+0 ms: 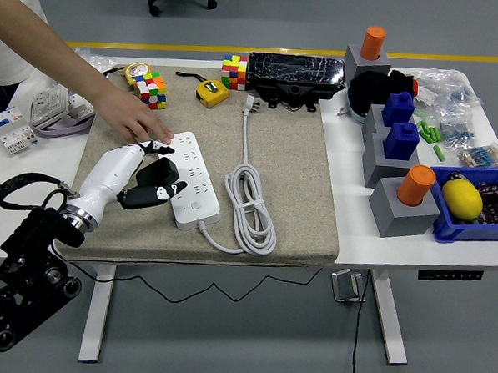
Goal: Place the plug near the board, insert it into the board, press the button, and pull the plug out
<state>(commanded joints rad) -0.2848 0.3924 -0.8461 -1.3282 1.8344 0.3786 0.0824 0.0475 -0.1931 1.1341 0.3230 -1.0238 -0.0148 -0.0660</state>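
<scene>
A white power strip [192,180] lies on the beige mat [292,164], its white cable [250,202] coiled to the right and ending in a white plug [250,105] at the back. My left hand [153,184], white with black fingers, is curled around a small black plug [159,172] at the strip's left edge, just above the sockets. A person's hand [135,120] reaches in from the upper left and presses its fingertips on the strip's far end. The plug's prongs are hidden.
At the back of the mat are two colour cubes [152,89] [233,71], a yellow tape measure [211,93] and a black wrapped box [295,73]. Grey blocks with orange and blue pieces [399,144] and a blue bin [475,205] stand at the right. Boxes [53,108] lie at the left.
</scene>
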